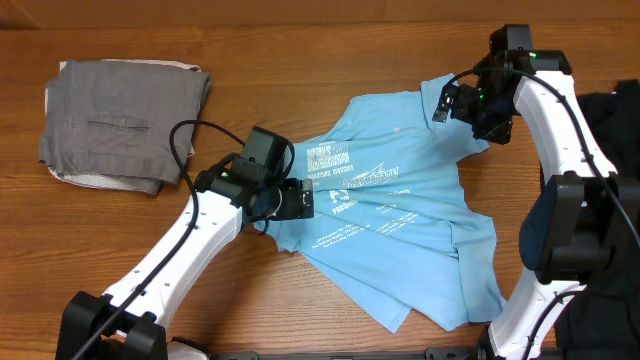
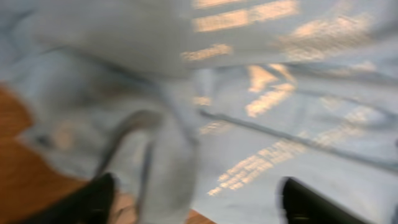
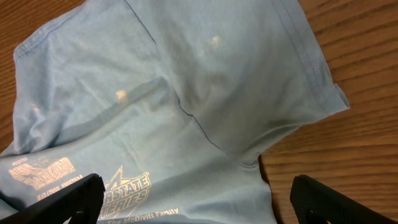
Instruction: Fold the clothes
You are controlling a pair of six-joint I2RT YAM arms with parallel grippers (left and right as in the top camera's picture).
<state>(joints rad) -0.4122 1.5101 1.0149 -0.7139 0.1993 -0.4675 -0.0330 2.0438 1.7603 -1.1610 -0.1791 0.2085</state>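
The clothes, a light blue T-shirt (image 1: 420, 230) with white print facing up, lies crumpled and spread across the middle of the table. My left gripper (image 1: 300, 200) hovers over the shirt's left edge. In the blurred left wrist view its fingers (image 2: 87, 199) stand wide apart, open, with a raised fold of the shirt (image 2: 168, 168) between them. My right gripper (image 1: 447, 103) hovers over the shirt's far right part. Its jaws are wide open above the cloth (image 3: 205, 81), one fingertip (image 3: 336, 202) over bare wood, nothing held.
A folded grey garment (image 1: 120, 120) lies on a white one at the back left. A dark object (image 1: 622, 130) stands at the right edge. Wooden table (image 1: 300, 60) shows around the shirt, and a sleeve hem (image 3: 323, 93) ends on the wood.
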